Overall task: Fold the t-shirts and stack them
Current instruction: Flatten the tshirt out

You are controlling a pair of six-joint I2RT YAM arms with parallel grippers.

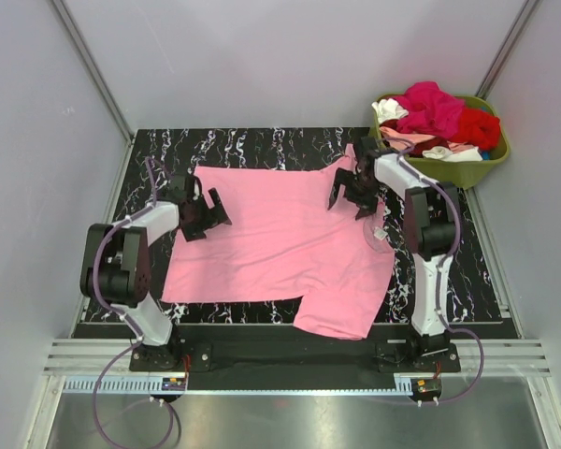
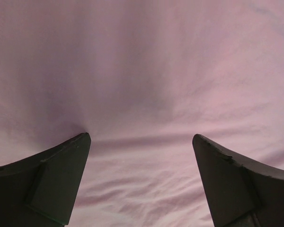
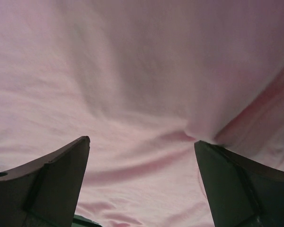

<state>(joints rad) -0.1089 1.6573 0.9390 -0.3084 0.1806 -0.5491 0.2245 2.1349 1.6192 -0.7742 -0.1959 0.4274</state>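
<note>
You have one pink t-shirt [image 1: 280, 248] spread flat on the marbled table [image 1: 262, 145], with the left gripper [image 1: 208, 210] and right gripper [image 1: 349, 200] low over it, jaws wide apart and holding nothing, and the other t-shirts [image 1: 438, 114] heaped in the green tub [image 1: 494, 155] at the far right.

On my feed the black marbled table [image 1: 262, 148] has one pink tee [image 1: 280, 248] spread flat, with a green tub [image 1: 491, 161] at the far-right corner.

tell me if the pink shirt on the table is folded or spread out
Spread out: the pink t-shirt lies flat across the table, both sleeves sticking out.
</note>
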